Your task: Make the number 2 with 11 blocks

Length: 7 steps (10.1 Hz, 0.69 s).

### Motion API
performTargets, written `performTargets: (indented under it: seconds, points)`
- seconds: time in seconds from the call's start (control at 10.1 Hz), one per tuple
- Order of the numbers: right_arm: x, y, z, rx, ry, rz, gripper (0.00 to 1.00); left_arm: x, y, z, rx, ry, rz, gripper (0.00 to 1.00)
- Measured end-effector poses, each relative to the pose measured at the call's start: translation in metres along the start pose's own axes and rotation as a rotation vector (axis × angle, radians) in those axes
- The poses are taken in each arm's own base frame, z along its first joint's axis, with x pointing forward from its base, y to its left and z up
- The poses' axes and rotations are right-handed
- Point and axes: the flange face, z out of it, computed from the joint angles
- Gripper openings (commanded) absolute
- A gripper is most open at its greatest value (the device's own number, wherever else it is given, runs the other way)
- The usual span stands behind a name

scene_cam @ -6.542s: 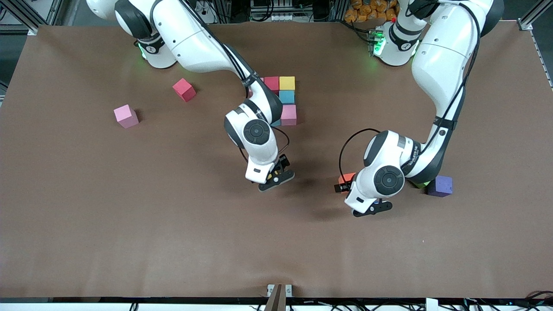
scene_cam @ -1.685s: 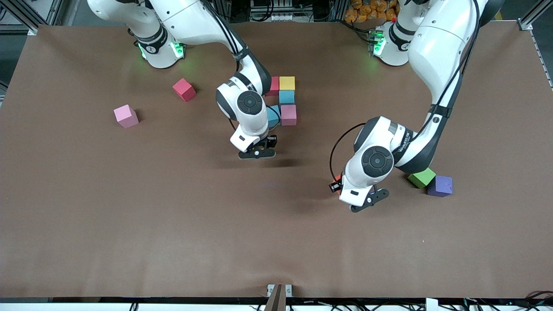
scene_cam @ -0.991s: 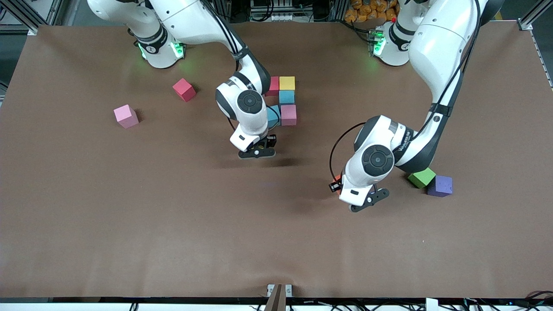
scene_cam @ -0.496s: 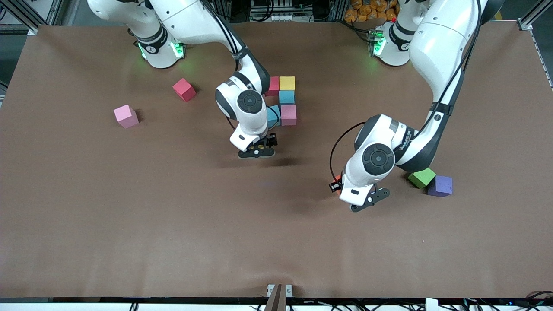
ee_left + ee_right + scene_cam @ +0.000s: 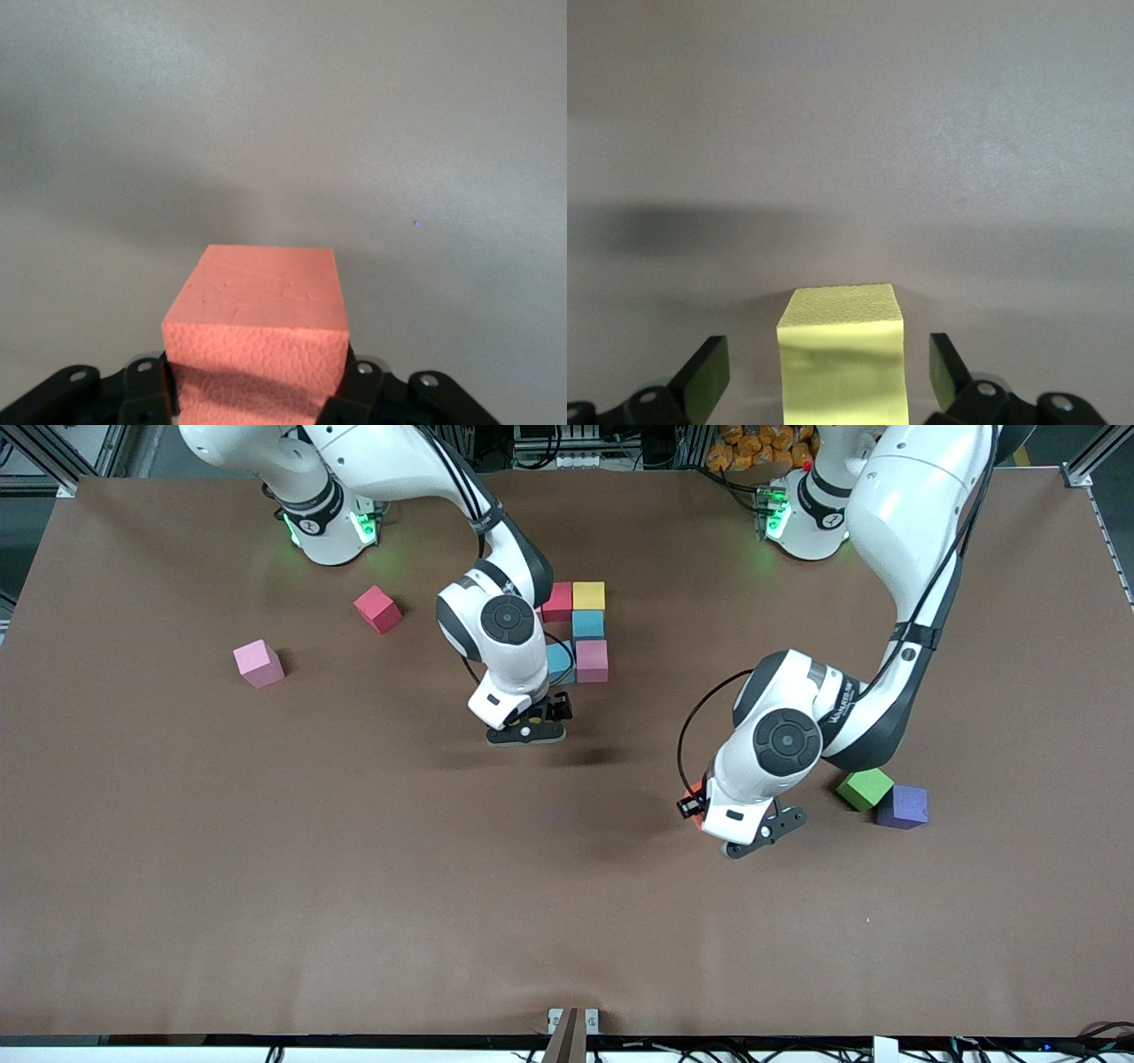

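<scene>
The right pincer (image 5: 828, 376) is now standing spread wide around a yellow block (image 5: 842, 359), just nearer the camera than the started number 2 (image 5: 580, 633). The left pincer (image 5: 257, 398) is still clamping one orange block (image 5: 257, 341) over the worktop (image 5: 266, 868). Loose blocks are lying about: one pink (image 5: 258, 663), one crimson (image 5: 377, 608), one green (image 5: 865, 788), one purple (image 5: 902, 806).

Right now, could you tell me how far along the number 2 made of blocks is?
About halfway. Done: the top and part of the middle of the number 2, crimson, yellow, blue and pink cubes. In hand: the open right pincer stands around a yellow block below that cluster; the left pincer is shut on an orange block. Left: the loose crimson block, pink block, green block and purple block.
</scene>
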Motion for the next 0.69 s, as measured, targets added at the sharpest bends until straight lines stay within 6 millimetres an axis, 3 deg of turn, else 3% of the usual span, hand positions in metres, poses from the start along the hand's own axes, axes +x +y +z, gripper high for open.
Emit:
performTargets:
  seconds: [0.3,0.5,0.69]
  points:
    - [0.032,0.034,-0.038,0.02,0.027,0.041,1.0,-0.003,0.001,-0.003,0.0,-0.006,-0.101,0.21]
    - [0.068,0.092,-0.069,0.022,0.031,0.072,1.0,-0.011,0.006,-0.002,-0.001,-0.015,-0.209,0.19]
    - [0.094,0.16,-0.095,0.008,0.003,0.087,1.0,-0.032,0.019,0.001,-0.002,-0.037,-0.337,0.2]
